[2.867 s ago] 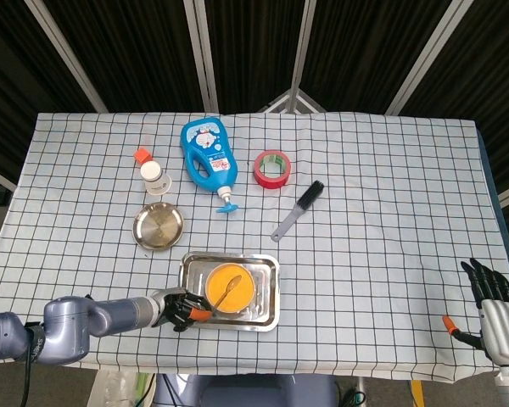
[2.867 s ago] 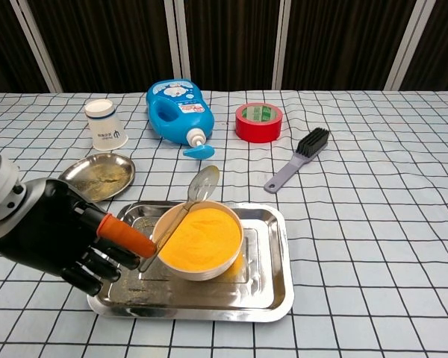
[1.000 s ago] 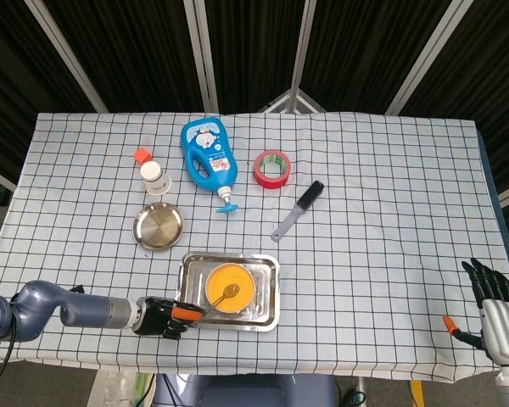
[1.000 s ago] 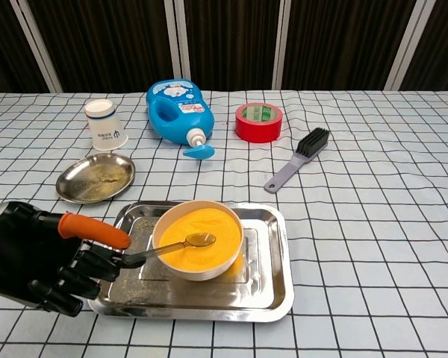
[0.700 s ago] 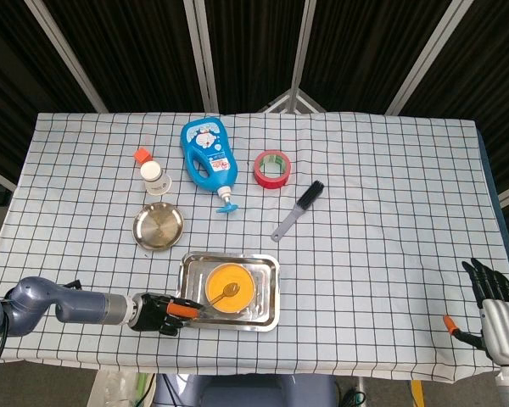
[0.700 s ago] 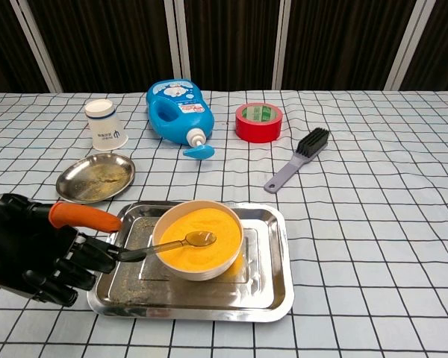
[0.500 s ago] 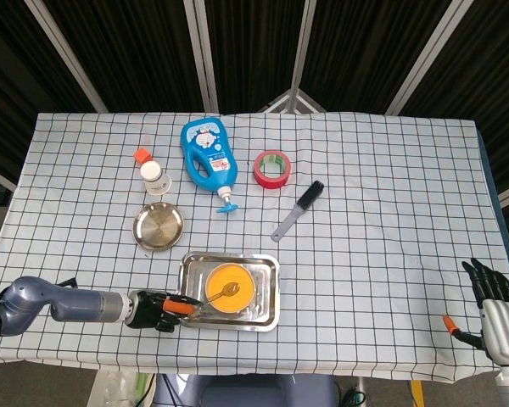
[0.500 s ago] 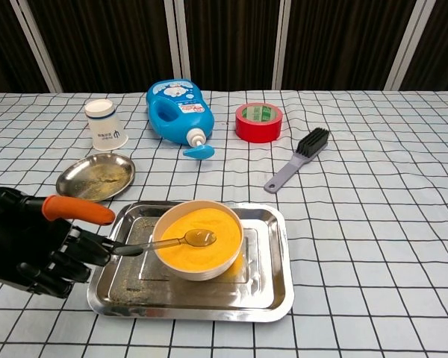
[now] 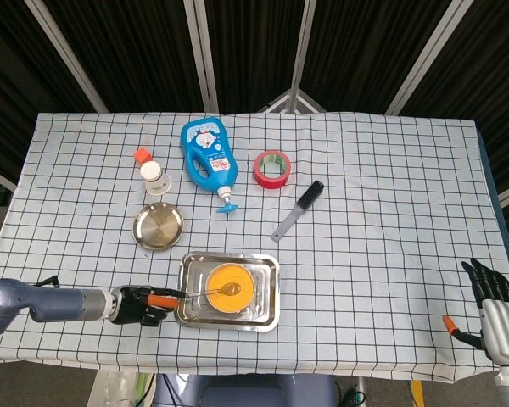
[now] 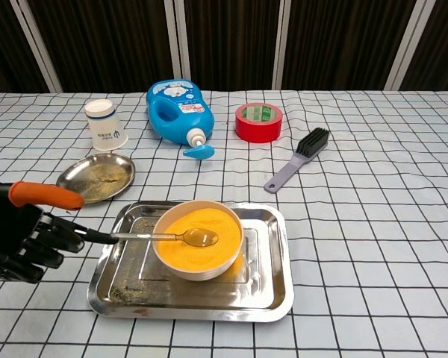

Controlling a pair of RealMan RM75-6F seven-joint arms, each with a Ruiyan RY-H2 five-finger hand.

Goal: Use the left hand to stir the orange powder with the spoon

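My left hand [image 10: 19, 237] sits at the lower left of the chest view, fingers [image 10: 60, 227] closed around the end of the spoon [image 10: 157, 236], thumb stretched out above them. The spoon's handle runs right from my fingers, over the tray's left rim, and its bowl lies on the orange powder [image 10: 198, 239]. That powder fills a white bowl [image 10: 209, 267] standing inside the steel tray [image 10: 272, 287] at lower centre. In the head view my left hand [image 9: 136, 304] shows just left of the tray [image 9: 270, 315]. My right hand [image 9: 492, 305] is at the lower right corner of the head view, well apart, fingers extended and holding nothing. Above the tray's left side lies a small steel dish [image 10: 95, 177].
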